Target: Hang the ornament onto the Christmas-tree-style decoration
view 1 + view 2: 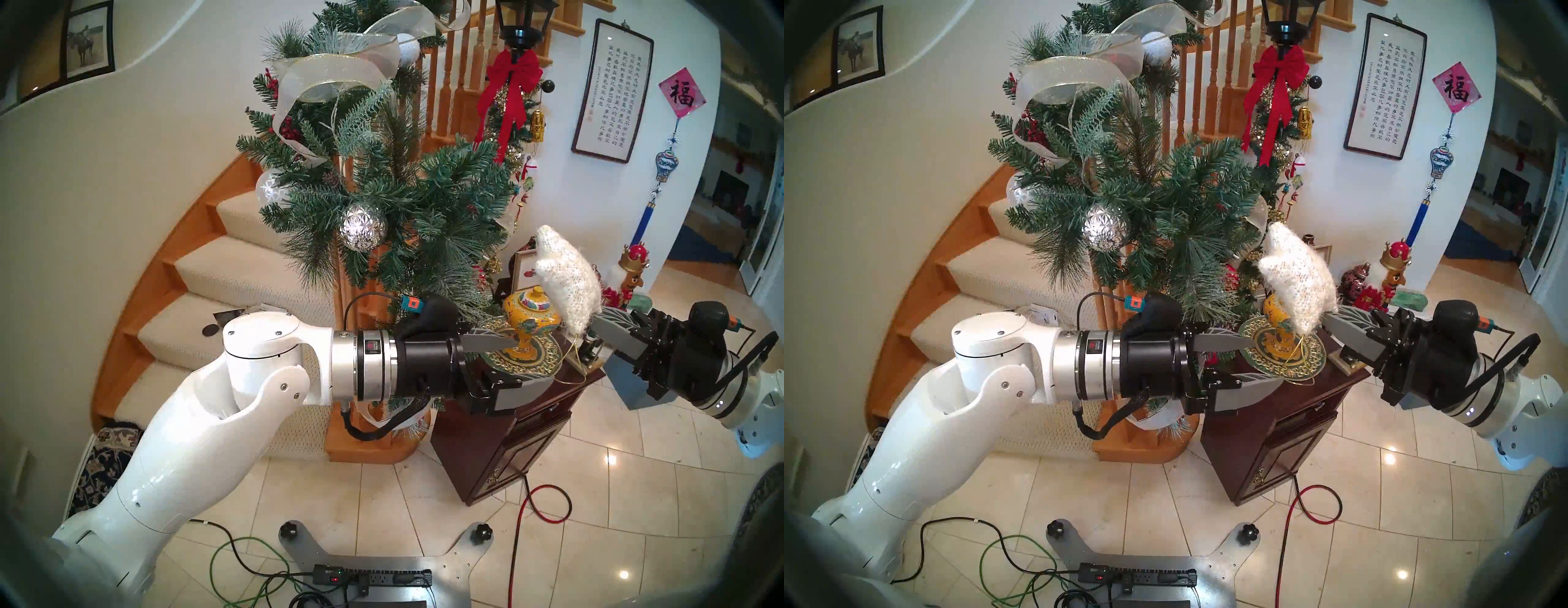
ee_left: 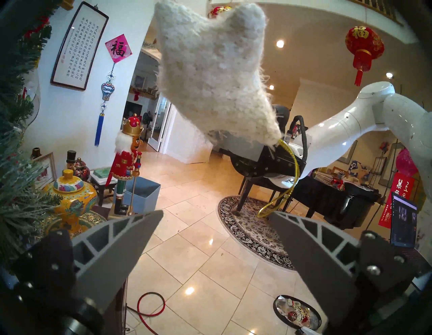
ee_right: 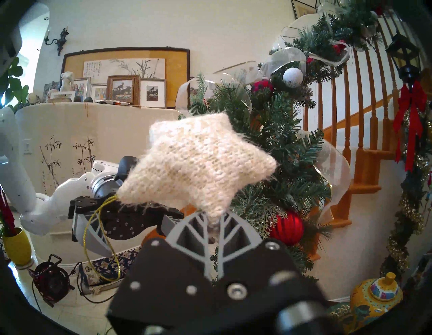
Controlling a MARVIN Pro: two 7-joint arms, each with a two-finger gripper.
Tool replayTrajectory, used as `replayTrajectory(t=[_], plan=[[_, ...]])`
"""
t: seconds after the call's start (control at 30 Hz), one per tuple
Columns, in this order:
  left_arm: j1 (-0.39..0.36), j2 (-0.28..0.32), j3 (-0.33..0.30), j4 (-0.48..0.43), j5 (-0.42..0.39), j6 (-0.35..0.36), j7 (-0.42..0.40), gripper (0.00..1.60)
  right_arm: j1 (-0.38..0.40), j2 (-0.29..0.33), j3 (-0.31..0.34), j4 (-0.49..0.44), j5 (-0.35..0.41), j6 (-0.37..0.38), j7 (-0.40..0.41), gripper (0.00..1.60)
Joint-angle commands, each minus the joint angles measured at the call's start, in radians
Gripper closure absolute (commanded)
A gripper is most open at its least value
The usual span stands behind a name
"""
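My right gripper (image 1: 594, 329) pinching star (image 1: 566, 280) by one point; garland (image 1: 382, 191) beyond it; my left gripper (image 1: 515, 363) spread wide, empty, gold loop (image 1: 572, 361) dangling just off its fingertips

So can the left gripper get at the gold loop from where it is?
Probably yes: the left gripper is open, and the gold loop hangs free below the star, by one fingertip, nothing between.

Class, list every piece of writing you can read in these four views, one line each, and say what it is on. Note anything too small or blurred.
"福": pink diamond wall hanging.
"福": gold, on the red lantern.
Framed calligraphy scroll: columns of Chinese characters, too small to read.
Red banner: white characters, too blurred to read.
Bamboo painting: inscription too small to read.
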State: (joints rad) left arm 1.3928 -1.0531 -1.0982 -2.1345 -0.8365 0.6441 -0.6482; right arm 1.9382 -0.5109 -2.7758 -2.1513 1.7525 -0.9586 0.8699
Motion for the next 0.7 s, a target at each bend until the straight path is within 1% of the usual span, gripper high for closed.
replayTrajectory(t=[0.0,0.03,0.13,0.17,0.2,0.33,0.37,0.63,0.67], plan=[[-0.003,-0.013,-0.006,-0.003,-0.013,0.001,0.001,0.0,0.064,0.015,-0.017,0.001,-0.009,-0.001,0.106,1.6],[-0.004,-0.014,-0.006,-0.002,-0.014,0.001,0.001,0.0,0.069,0.017,-0.022,0.003,-0.004,-0.001,0.117,1.6],[-0.003,-0.022,-0.008,-0.002,-0.021,0.0,0.003,0.0,0.082,0.02,-0.033,0.0,-0.016,-0.001,0.101,1.6],[-0.002,-0.025,-0.009,-0.002,-0.023,-0.001,0.004,0.0,0.088,0.023,-0.039,0.007,0.005,-0.001,0.14,1.6],[-0.001,-0.028,-0.009,-0.002,-0.025,-0.001,0.005,0.0,0.09,0.022,-0.041,0.0,-0.017,-0.001,0.103,1.6],[0.0,-0.04,-0.005,-0.003,-0.03,0.0,0.011,0.0,0.108,0.027,-0.055,0.001,-0.012,-0.001,0.115,1.6],[0.0,-0.043,-0.003,-0.003,-0.03,-0.001,0.013,0.0,0.112,0.027,-0.058,-0.003,-0.022,-0.001,0.098,1.6],[0.0,-0.051,0.012,0.004,-0.015,-0.004,0.041,0.0,0.143,0.028,-0.084,-0.014,-0.023,-0.001,0.11,1.6],[0.0,-0.051,0.014,0.005,-0.013,-0.005,0.046,0.0,0.146,0.028,-0.086,-0.017,-0.028,-0.001,0.1,1.6]])
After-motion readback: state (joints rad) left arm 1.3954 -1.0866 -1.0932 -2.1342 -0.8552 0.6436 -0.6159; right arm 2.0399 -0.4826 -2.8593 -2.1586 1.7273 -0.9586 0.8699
